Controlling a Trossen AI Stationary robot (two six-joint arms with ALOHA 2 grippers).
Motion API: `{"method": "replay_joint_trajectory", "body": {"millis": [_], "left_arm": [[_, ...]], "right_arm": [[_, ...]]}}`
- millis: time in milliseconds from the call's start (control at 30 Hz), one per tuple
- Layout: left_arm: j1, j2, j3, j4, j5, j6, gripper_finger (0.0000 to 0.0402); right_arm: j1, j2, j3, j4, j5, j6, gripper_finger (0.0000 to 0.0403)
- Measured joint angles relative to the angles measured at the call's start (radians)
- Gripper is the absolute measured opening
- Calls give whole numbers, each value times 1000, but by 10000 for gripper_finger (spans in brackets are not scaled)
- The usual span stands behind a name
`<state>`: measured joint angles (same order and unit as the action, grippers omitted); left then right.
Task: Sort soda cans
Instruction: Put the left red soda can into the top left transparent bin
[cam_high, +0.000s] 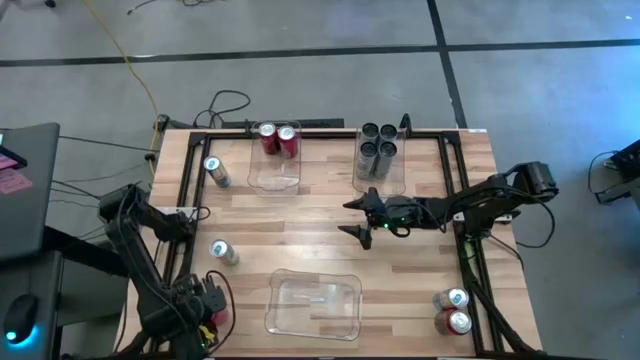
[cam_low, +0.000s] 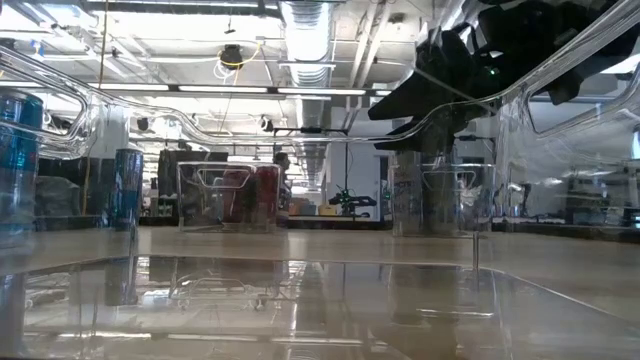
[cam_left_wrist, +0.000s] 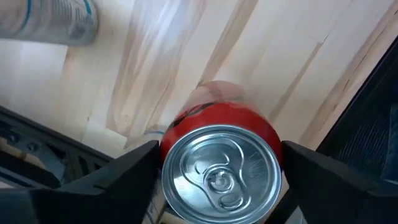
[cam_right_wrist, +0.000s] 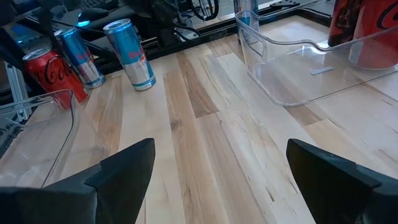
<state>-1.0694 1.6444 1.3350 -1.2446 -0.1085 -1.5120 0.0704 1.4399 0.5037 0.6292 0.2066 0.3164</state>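
Note:
My left gripper (cam_left_wrist: 219, 163) hangs over the table's near left corner, pointing down, shut on an upright red soda can (cam_left_wrist: 217, 174). My right gripper (cam_high: 360, 216) hovers open over the table's middle with nothing between its fingers. Two red cans (cam_high: 278, 139) stand in the far left clear bin (cam_high: 274, 178). Several dark grey cans (cam_high: 377, 141) stand in the far right bin (cam_high: 380, 180). Three silver-blue cans (cam_high: 215, 171) (cam_high: 223, 252) stand on the wood at the left. A silver can (cam_high: 452, 298) and a red can (cam_high: 457, 322) stand near right. My left gripper has the red can's upper side wall (cam_left_wrist: 273, 140) pinched between its two fingers (cam_left_wrist: 134, 168), one on each opposite side. The fingers come from above and point down. The can sits upright with its silver top facing up; the can itself hides whether its base rests on the wood.
A clear bin (cam_high: 313, 303) sits at the near middle, between the two arms. Black frame rails (cam_high: 466, 250) run along the table's left, right and far edges. Bare wood (cam_right_wrist: 205, 124) lies in front of my right gripper.

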Motion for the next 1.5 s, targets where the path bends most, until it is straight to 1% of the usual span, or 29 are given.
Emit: {"method": "replay_joint_trajectory", "body": {"millis": [100,167,300,400,533,700,867,933,1000,1133,1300,1500], "left_arm": [[19,-1,0,-2,-1,38,290],[33,-1,0,-7,-2,55,281],[58,-2,3,-26,2,85,279],[80,-1,30,-53,4,109,279],[115,-2,105,-101,-1,147,279],[171,-2,240,-231,-40,181,279],[251,-3,375,-327,-115,239,279],[293,-19,403,-325,-146,287,279],[346,-33,426,-323,-174,303,279],[467,-61,426,-331,-201,390,279],[636,-84,426,-328,-212,527,279],[863,-92,426,-325,-220,717,279]], "right_arm": [[0,0,0,0,0,0,381],[0,0,0,1,0,0,381],[0,0,0,7,0,0,381],[0,0,0,8,0,0,381],[0,0,0,8,0,0,381],[0,0,0,7,0,0,381],[0,0,0,6,0,-1,381],[0,0,0,4,0,-2,381],[0,0,0,3,0,-2,381],[2,0,0,-3,0,-2,381],[2,0,0,-13,-2,-2,381],[2,0,0,-20,-3,-2,381]]}}
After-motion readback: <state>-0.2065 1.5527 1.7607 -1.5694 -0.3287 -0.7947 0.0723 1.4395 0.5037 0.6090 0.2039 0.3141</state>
